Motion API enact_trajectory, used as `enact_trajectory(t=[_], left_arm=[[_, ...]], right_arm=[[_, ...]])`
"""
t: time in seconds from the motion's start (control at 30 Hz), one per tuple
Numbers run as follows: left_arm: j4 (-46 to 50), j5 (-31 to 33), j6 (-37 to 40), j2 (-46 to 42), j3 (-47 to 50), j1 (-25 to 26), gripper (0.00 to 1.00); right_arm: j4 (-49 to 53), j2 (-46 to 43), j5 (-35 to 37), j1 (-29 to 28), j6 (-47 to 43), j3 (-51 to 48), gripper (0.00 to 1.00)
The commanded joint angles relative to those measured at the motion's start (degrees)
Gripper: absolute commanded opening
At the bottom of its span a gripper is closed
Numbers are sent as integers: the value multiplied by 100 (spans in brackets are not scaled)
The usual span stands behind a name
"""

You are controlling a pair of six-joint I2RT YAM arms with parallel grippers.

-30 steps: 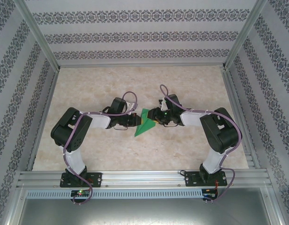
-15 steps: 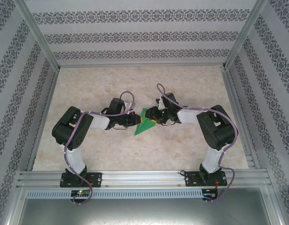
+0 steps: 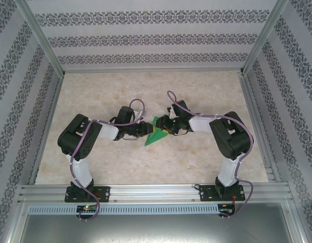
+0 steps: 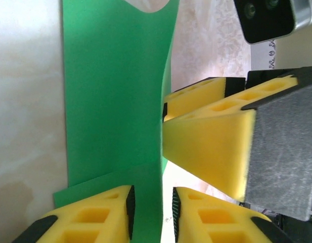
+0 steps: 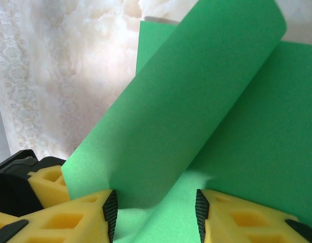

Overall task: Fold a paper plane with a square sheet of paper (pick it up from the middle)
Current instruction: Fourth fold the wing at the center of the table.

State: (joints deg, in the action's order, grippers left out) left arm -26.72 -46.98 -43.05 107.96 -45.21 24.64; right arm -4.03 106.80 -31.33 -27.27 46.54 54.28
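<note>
Site: marbled table [image 3: 206, 96], both arms reaching in towards its middle from either side.

Paper: the green sheet of paper [image 3: 154, 134] lies on the table between my two pincers. From above it reads as a partly folded, roughly triangular shape with its point towards the near-left. It is not yet a dart.

Left pincer: my left pincer [image 4: 152, 198] sits at the sheet's edge. The pads stand narrowly apart with the paper's edge running up between them. Light shows between that edge and one pad, so I judge it released, not nipping.

Right pincer: my right pincer [image 5: 156, 205] is about half open, with paper lying across the gap and neither pad closed on it. Released.

Spacing: the two pincers are nearly tip to tip. In the left wrist view the right one's yellow pads [image 4: 206, 147] sit just beside the paper's edge.

Flap: one flap [image 5: 191, 96] rises off the lower layer in a soft curl, uncreased, its free edge leaning over the flat part.

Step in hand: my guess is a fold in progress, with the flap turned over but not pressed flat.

Progress: early to middle, since the narrow body and wing creases are not visible.

Next move calls for: one pincer pinning the flat layer while the other lays the flap down square and runs along the fold line.

Risk: thin paper and crowded pads, so a slip would skew the crease or drag the sheet.
</note>
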Motion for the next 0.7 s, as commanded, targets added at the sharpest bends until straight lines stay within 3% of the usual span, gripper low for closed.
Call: enact_trajectory(t=[0.0,0.17,0.5,0.67], left_arm=[[-206,-120,162,133,46,-40,33],[-222,-236,216,234,-42,-17,35],[-11,-382,412,291,-243,87,24],[184,-309,483,219,-238,76,25]], right_arm=[[259,139,195,-77,15,94,48],[324,157,206,-90,3,128,48],[385,174,266,-125,12,136,48],[619,213,403,-152,-40,214,48]])
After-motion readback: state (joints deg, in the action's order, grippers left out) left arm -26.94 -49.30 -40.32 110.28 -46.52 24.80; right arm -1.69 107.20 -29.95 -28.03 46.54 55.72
